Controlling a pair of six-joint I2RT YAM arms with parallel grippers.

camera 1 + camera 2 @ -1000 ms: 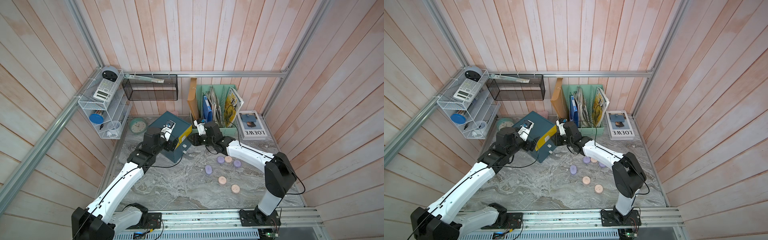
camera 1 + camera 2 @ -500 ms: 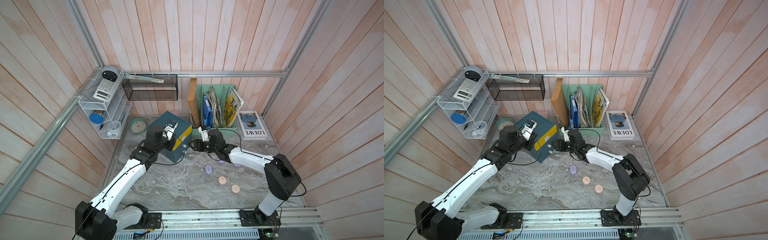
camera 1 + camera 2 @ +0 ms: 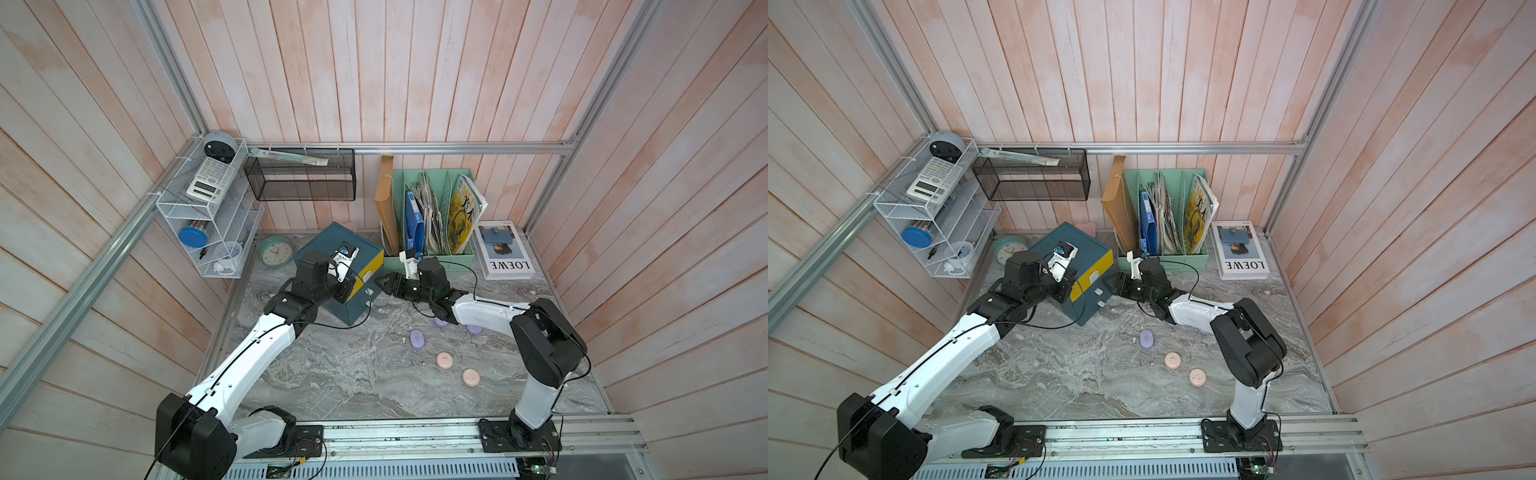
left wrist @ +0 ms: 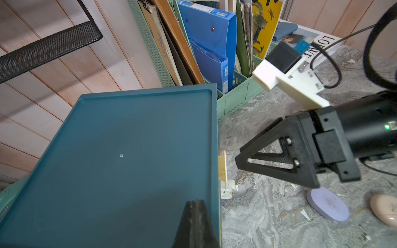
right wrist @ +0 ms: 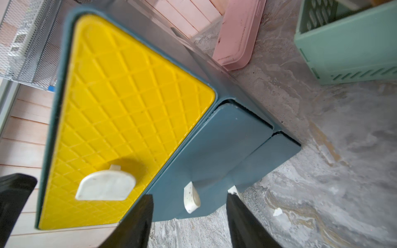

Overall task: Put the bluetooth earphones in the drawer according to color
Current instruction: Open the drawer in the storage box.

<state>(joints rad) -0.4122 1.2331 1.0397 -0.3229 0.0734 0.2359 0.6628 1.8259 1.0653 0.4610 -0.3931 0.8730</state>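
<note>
The drawer [image 3: 332, 257] is a dark teal chest with a yellow top front [image 5: 120, 103] and two teal fronts below. My left gripper [image 4: 196, 206] is shut with nothing in it, its tip on the chest's top near the front edge. My right gripper [image 5: 190, 196] is open in front of the chest, and the middle drawer's white tab handle [image 5: 191, 201] lies between its fingers, not pinched. On the table lie loose bluetooth earphones: a lilac one [image 3: 417, 338] and two pink ones [image 3: 444, 360] [image 3: 471, 377]. Two more lilac ones [image 3: 440, 322] peek from under the right arm.
A mint-green file rack [image 3: 457, 259] stands just behind the right gripper, with a LOEWE book [image 3: 505, 253] beside it. A pink tray [image 5: 238, 36] leans behind the chest. A clock [image 3: 275, 251] and a wire shelf [image 3: 208, 224] are at the back left.
The left gripper has shut on top of the chest. The right gripper has opened wider and dropped from the yellow front to the middle drawer's handle.
</note>
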